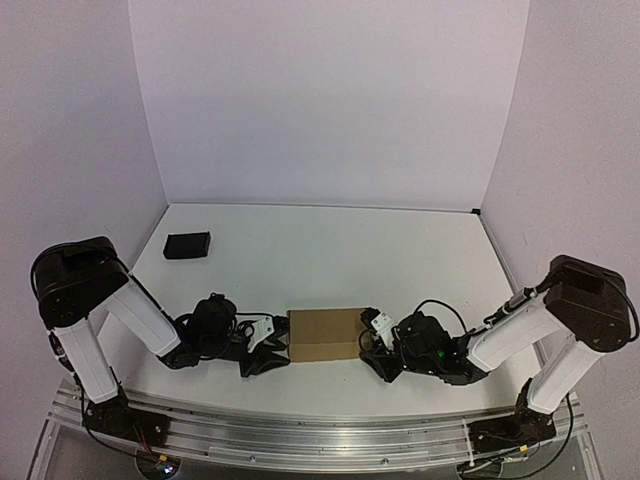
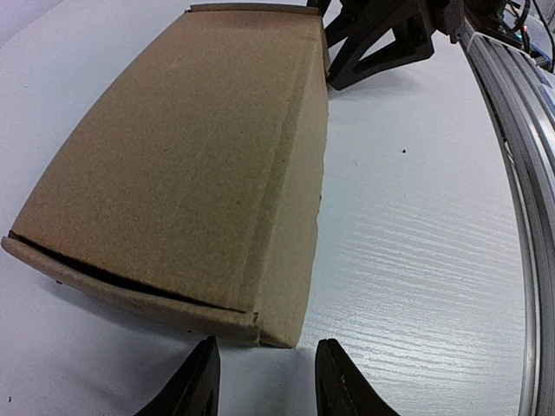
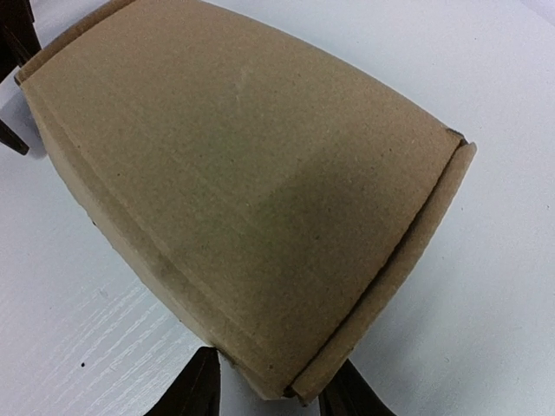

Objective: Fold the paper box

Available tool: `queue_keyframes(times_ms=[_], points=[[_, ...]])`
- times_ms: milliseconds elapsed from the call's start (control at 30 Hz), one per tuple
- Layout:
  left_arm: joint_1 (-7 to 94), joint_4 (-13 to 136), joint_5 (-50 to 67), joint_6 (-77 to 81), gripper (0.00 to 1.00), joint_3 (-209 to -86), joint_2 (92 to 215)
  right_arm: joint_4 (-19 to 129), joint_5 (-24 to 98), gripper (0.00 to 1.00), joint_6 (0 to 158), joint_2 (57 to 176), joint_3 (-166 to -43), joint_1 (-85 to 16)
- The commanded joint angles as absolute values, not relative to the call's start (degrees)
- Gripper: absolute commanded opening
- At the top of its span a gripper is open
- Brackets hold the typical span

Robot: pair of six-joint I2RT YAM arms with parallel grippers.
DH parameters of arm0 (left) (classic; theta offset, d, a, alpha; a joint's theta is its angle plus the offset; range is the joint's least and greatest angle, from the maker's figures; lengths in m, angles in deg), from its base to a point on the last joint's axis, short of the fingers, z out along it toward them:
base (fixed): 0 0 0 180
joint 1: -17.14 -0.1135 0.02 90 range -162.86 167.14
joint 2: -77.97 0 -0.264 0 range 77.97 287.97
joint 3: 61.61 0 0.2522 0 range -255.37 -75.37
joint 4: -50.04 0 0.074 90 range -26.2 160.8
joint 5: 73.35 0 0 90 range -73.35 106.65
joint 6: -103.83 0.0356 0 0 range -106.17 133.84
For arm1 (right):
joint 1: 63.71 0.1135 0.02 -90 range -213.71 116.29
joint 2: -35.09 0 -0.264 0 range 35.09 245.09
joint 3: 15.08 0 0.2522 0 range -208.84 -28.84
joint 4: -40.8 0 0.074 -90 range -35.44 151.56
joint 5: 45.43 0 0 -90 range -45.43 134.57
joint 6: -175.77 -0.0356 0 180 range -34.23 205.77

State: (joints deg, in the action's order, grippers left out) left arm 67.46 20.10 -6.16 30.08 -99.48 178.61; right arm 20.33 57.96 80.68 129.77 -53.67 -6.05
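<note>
The paper box (image 1: 326,334) is a closed brown cardboard box lying flat on the white table between my two grippers. My left gripper (image 1: 274,350) is open at the box's left end. In the left wrist view its fingertips (image 2: 206,351) stop just short of the box's near corner (image 2: 277,325) without touching it. My right gripper (image 1: 369,335) is open at the box's right end. In the right wrist view the box's end corner (image 3: 303,381) sits between its fingers (image 3: 201,374), with the lid's flap edge (image 3: 416,243) showing along that end.
A small black rectangular block (image 1: 187,245) lies at the back left of the table. White walls close in the back and both sides. A metal rail (image 1: 320,425) runs along the near edge, also in the left wrist view (image 2: 520,173).
</note>
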Motion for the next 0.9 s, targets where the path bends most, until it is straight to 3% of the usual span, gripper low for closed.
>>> queue_keyframes(times_ms=[0, 300, 467, 733, 867], points=[[67.7, 17.6, -5.8, 29.4, 0.38, -100.9, 179.8, 20.2, 56.6, 0.38, 81.3, 131.6, -55.5, -6.9], [68.2, 14.0, -4.8, 28.1, 0.27, -101.9, 181.1, 20.2, 53.4, 0.26, 81.6, 132.3, -56.4, -7.3], [68.3, 14.1, -1.3, 27.1, 0.21, -102.2, 181.0, 20.2, 51.6, 0.24, 81.4, 132.3, -56.9, -7.3], [68.3, 15.2, 1.0, 27.4, 0.24, -101.2, 179.8, 21.1, 52.6, 0.33, 80.7, 131.6, -56.7, -7.3], [68.3, 15.3, 1.7, 27.8, 0.27, -101.1, 179.1, 22.4, 54.0, 0.43, 80.3, 129.3, -55.7, -7.3]])
